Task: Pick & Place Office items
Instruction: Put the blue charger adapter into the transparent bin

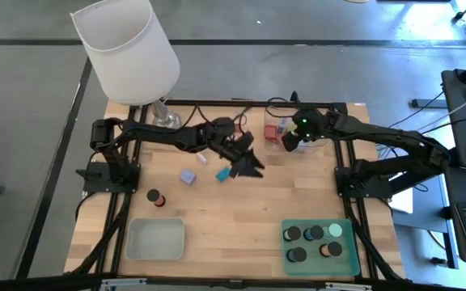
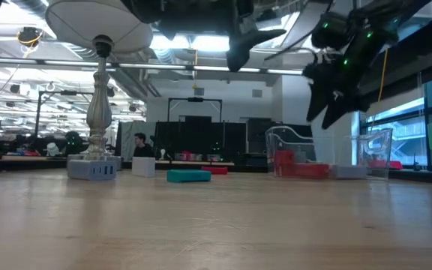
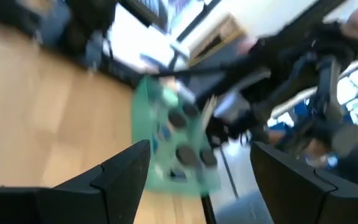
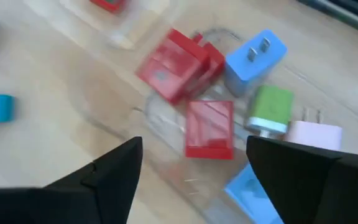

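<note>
My left gripper [image 1: 247, 160] hangs open and empty above the table's middle, just right of a teal block [image 1: 222, 174] that lies flat on the wood. A lilac block [image 1: 187, 176] and a small pale bit [image 1: 202, 159] lie further left. A dark cylinder with a red label [image 1: 156, 198] stands alone. My right gripper [image 1: 292, 143] is open over the clear tray [image 1: 272, 132]. In the right wrist view its fingers [image 4: 114, 165] stand above red blocks [image 4: 174, 62], a blue plug piece [image 4: 253, 56], a green piece [image 4: 269, 109] and a pink one [image 4: 312, 134].
A green tray [image 1: 348, 260] at the near right holds several dark cylinders. An empty grey tray [image 1: 156, 240] sits near left. The white-shaded lamp [image 1: 128, 48] stands at the far left corner. Bare wood lies between the two near trays.
</note>
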